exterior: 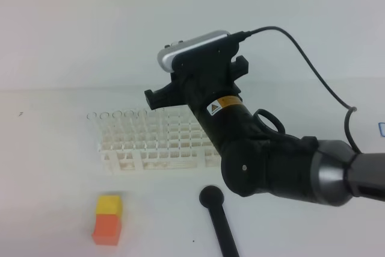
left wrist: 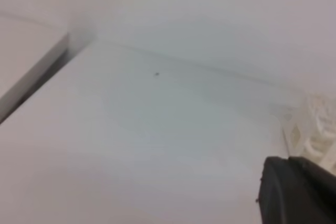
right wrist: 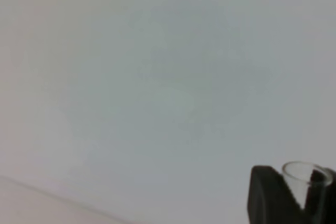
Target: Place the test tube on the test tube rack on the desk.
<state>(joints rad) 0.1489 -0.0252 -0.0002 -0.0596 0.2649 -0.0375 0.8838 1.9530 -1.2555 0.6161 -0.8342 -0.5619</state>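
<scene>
The slim clear glass test tube (right wrist: 306, 178) sits clamped in the right tool (exterior: 161, 98), its open rim poking up between the jaws, held above the white plastic grid rack (exterior: 157, 138) on the white tabletop (exterior: 48, 185). Being nearly see-through, it could miss a square hole and catch the grid. The right arm reaches across, wrist cocked upward. The left tool (left wrist: 296, 192) is clenched on nothing.

One sign noted: a yellow-and-white warning label (exterior: 220, 106) bearing a black triangle symbol, fixed on the right arm (exterior: 264, 161) just below its wrist camera (exterior: 192, 48). Its wording is too small to read.
</scene>
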